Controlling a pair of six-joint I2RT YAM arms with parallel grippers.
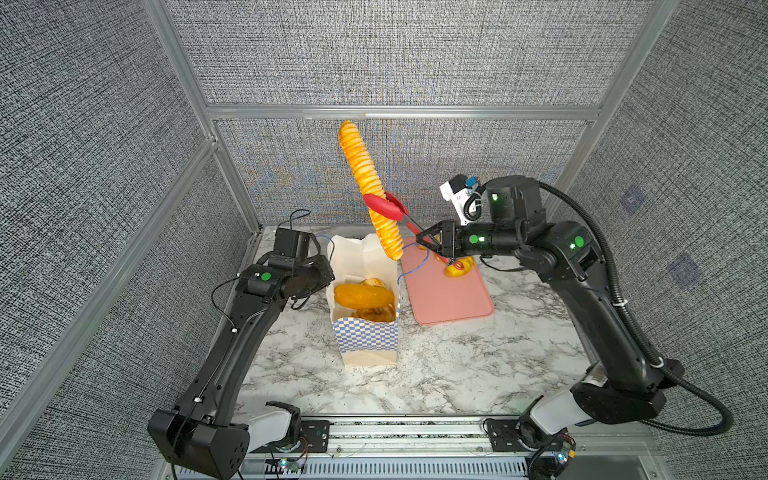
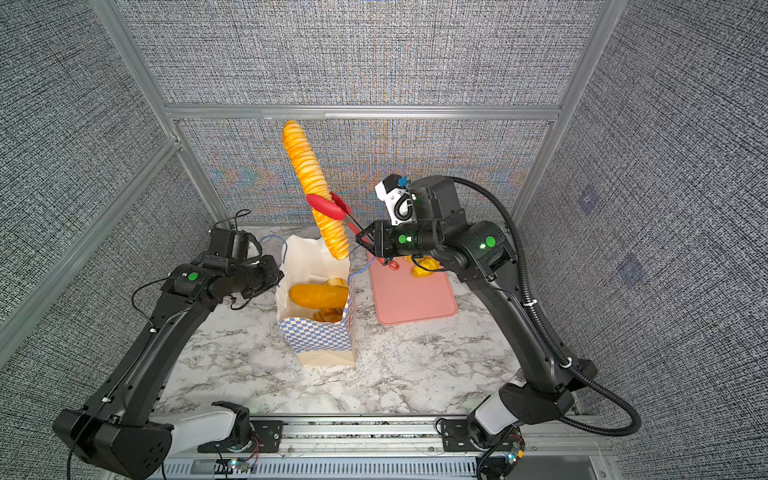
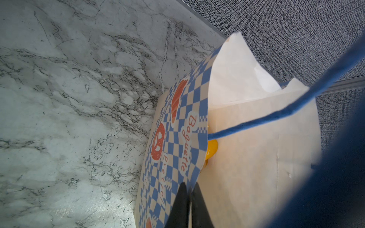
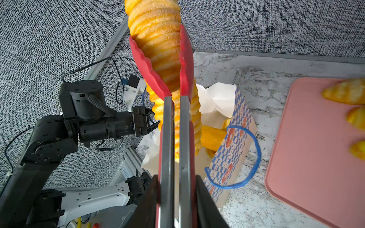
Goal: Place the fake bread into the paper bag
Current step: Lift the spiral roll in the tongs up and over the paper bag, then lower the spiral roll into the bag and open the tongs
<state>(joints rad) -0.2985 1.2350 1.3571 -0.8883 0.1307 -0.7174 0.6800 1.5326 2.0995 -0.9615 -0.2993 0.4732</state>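
insertion step: long ridged golden toy baguette [image 1: 370,187] in red tongs [image 1: 388,205], right fingers [image 1: 430,240] clamped on them; tip above cream checkered paper bag [image 1: 365,340], top leaning 11 o'clock. left fingers [image 3: 189,207] pinch its rim. next: lower straight, release.

On the paper bag [image 3: 256,158], "Baguette" and "Pretzel" are read in red script on white patches within the checkered band [image 3: 197,102], on the side turned toward nine o'clock in both top views. Other lettering is too blurred to be read.

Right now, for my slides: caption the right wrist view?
Right gripper squeezes red-tipped metal tongs clamping a long ridged orange baguette near the checkered cream paper bag.
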